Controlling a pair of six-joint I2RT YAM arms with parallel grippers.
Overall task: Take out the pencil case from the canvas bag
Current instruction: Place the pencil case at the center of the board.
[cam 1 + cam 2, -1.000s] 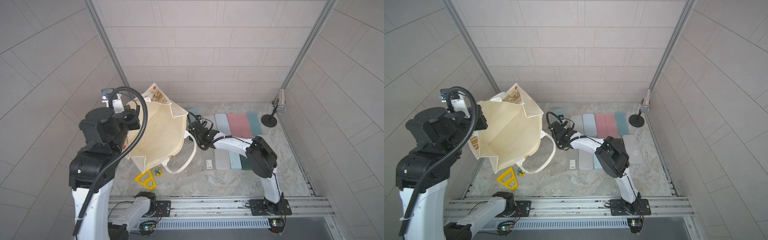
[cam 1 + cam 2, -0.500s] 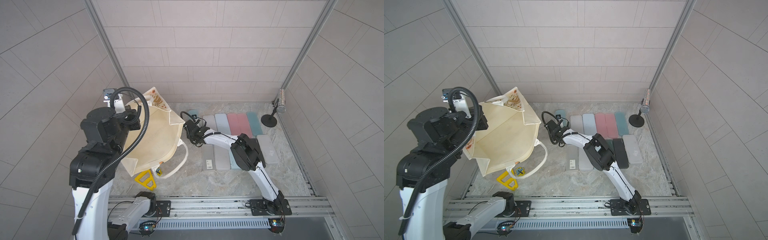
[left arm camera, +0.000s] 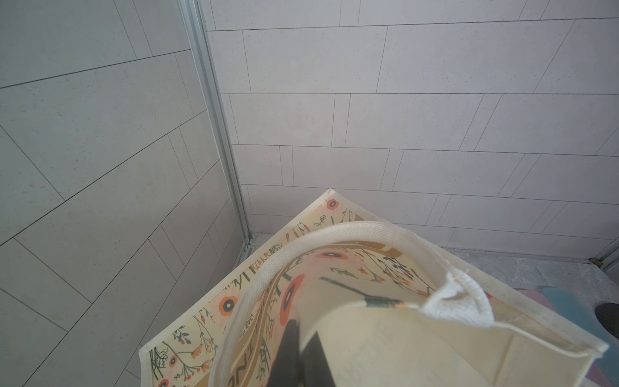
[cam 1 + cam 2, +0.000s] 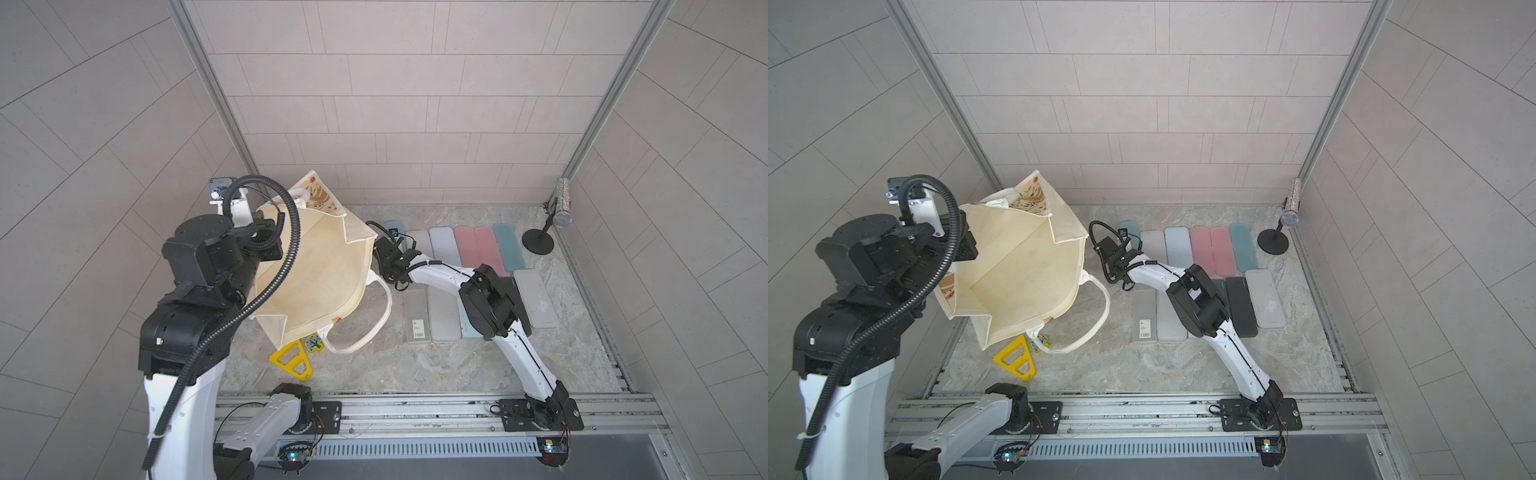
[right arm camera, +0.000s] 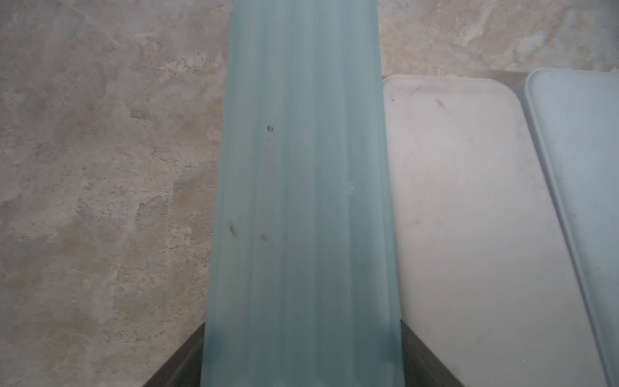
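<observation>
Left gripper [image 3: 303, 330] was clenched on the canvas bag [image 4: 316, 270] [image 4: 1017, 270], dark fingers [image 3: 290, 341] pinching one side wall at the rim, with the printed outer face and a white handle [image 3: 351, 231] looping just past the fingertips. The bag hung off that gripper, tipped, mouth open toward the top cameras, cream inside showing in both top views. The other handle [image 4: 390, 307] drooped below the bag toward the table [image 4: 415, 365]. Whether the bag's low corner touched the table could not be told. A yellow triangle [image 4: 291, 361] lay by that corner, well below the left gripper. Right gripper [image 5: 299, 355] was closed around a teal pencil case [image 5: 301, 167], out of the bag, jaws set on its two long edges, the case running straight out ahead of the fingertips. Resting on the table or just over it: could not tell. A white case [image 5: 462, 217] lay just beside the held one, a pale blue case [image 5: 586, 167] next past it. In the top views the right gripper sat just beside the bag's nearest wall, contact unclear. Pink cases [image 4: 465, 247], another teal case [image 4: 508, 249] and a microphone on a stand [image 4: 561, 217] lay farther off on its other side.
</observation>
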